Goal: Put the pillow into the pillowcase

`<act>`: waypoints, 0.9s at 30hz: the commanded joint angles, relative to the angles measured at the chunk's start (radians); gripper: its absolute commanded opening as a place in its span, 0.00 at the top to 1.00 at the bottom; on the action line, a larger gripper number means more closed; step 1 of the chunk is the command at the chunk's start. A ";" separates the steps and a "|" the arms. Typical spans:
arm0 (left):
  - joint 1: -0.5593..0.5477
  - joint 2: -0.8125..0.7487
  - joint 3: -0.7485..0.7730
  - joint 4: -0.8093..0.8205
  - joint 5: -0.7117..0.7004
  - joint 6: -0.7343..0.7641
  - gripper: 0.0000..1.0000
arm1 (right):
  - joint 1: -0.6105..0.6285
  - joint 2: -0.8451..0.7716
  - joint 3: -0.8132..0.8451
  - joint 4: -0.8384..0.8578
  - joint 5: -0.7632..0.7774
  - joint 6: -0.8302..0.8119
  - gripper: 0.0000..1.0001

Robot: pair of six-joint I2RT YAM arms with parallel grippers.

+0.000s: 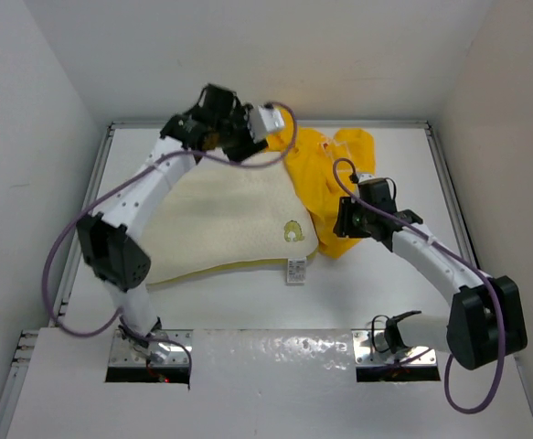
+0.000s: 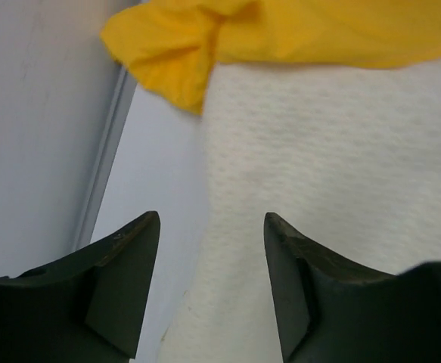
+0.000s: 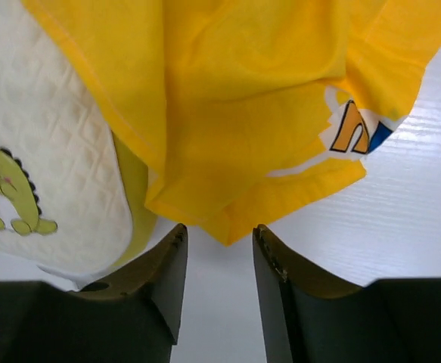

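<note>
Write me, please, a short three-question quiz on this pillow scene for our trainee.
1. True or false: the pillow lies fully inside the pillowcase.
2. What is printed near the pillow's near right corner? A) a green cartoon creature B) a red star C) blue stripes
3. In one word, is the left tool open or shut?
Key: 1 false, the pillowcase covers only its far right end; 2 A; 3 open, with nothing between its fingers.
</note>
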 commanded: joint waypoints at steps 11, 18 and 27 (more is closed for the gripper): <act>-0.395 -0.295 -0.793 0.102 -0.108 0.055 0.00 | -0.014 0.148 -0.025 0.237 0.084 0.270 0.42; -0.395 -0.209 -0.894 0.313 -0.203 -0.020 0.01 | -0.014 0.202 -0.043 0.259 0.093 0.321 0.40; -0.395 -0.142 -0.986 0.418 -0.188 -0.095 0.56 | -0.016 0.274 -0.103 0.387 -0.014 0.333 0.62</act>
